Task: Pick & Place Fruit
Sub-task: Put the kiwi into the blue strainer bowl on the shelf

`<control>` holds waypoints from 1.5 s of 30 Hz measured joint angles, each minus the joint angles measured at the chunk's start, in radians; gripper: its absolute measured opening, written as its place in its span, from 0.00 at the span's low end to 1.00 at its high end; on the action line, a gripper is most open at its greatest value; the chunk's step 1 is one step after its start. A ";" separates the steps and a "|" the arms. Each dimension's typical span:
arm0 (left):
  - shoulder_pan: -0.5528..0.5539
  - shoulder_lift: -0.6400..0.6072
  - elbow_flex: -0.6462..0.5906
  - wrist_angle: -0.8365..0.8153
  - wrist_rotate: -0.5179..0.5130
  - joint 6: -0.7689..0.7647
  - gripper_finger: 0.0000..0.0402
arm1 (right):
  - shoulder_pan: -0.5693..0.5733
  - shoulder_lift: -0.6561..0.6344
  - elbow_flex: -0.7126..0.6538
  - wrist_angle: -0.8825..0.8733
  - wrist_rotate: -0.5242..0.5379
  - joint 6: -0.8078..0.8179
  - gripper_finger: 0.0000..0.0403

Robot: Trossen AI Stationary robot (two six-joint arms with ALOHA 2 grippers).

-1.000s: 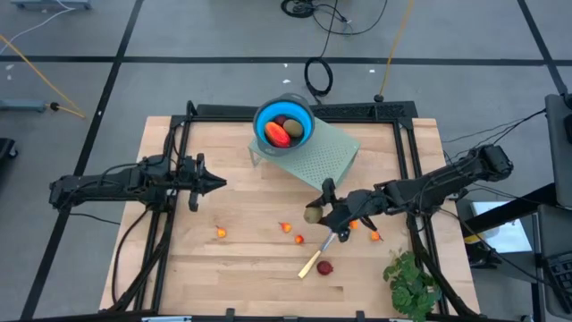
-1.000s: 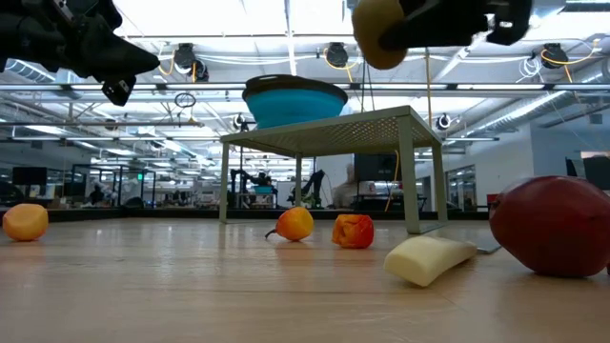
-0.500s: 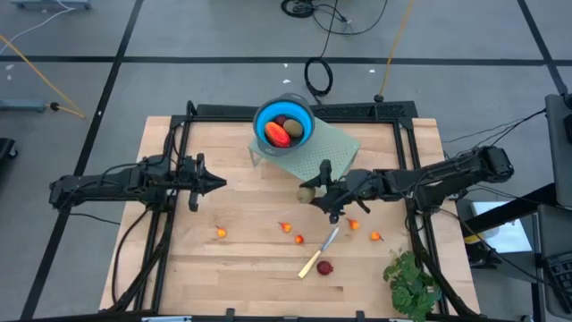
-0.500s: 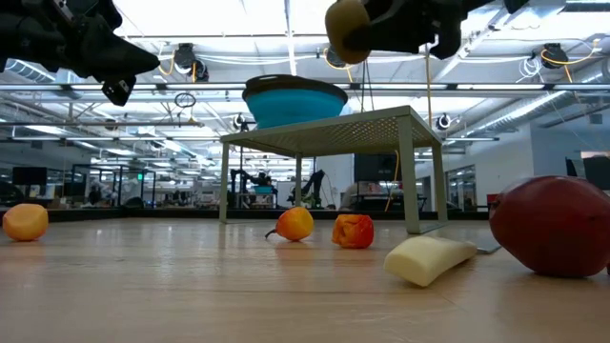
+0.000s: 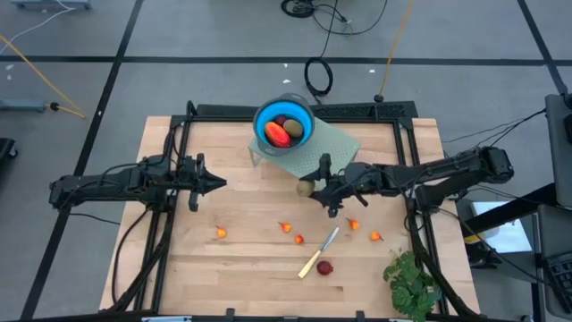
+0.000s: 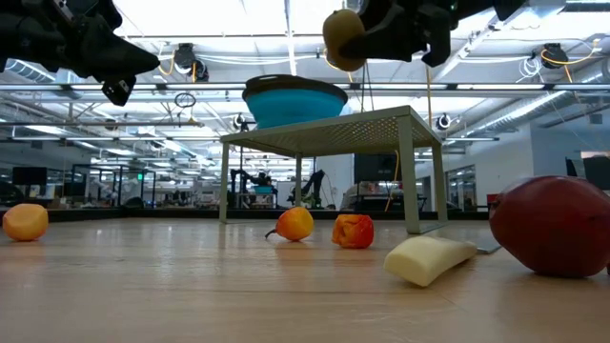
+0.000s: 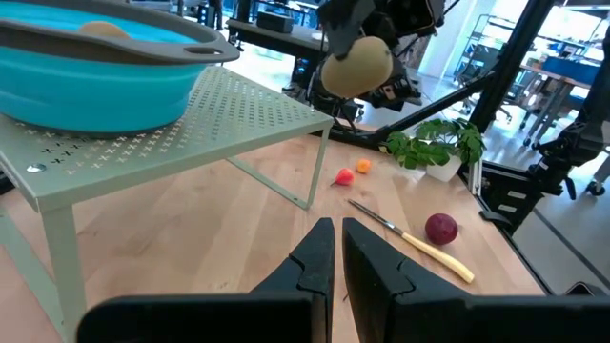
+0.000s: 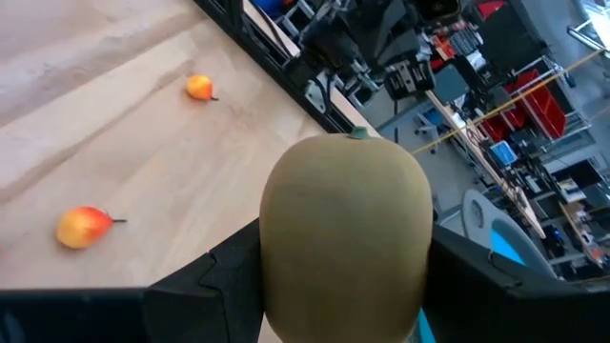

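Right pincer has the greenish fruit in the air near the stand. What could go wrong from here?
The right pincer carries the brownish-green fruit about level with the blue bowl's rim; too low an approach could clip it or the perforated stand. The bowl already holds fruit, so this piece may roll out. A drop could land near the knife.

Two dark jointed arms (image 5: 116,183), black cabling

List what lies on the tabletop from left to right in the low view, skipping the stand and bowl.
Orange fruit at the far left → orange fruit with a stem → red-orange fruit → pale knife handle → dark red ball.
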 joint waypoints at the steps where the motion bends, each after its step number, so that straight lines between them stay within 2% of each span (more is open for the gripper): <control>1: 0.000 0.000 0.000 0.000 0.000 0.000 0.06 | -0.007 0.000 0.000 0.001 0.000 0.000 0.52; 10: 0.000 0.000 0.000 0.000 0.000 0.000 0.06 | -0.103 0.000 0.000 0.095 0.002 0.000 0.52; 19: 0.000 0.000 0.000 0.000 0.000 0.006 0.06 | -0.187 0.000 0.000 0.265 0.002 0.000 0.52; 31: 0.000 0.000 0.000 0.000 0.000 0.044 0.06 | -0.254 0.000 0.000 0.424 0.000 0.000 0.52; 37: 0.000 0.000 0.000 0.000 0.000 0.044 0.06 | -0.262 0.000 0.000 0.441 0.000 0.004 0.52; 45: 0.000 0.000 0.000 0.000 0.000 0.045 0.06 | -0.263 -0.002 0.000 0.443 -0.027 0.245 0.52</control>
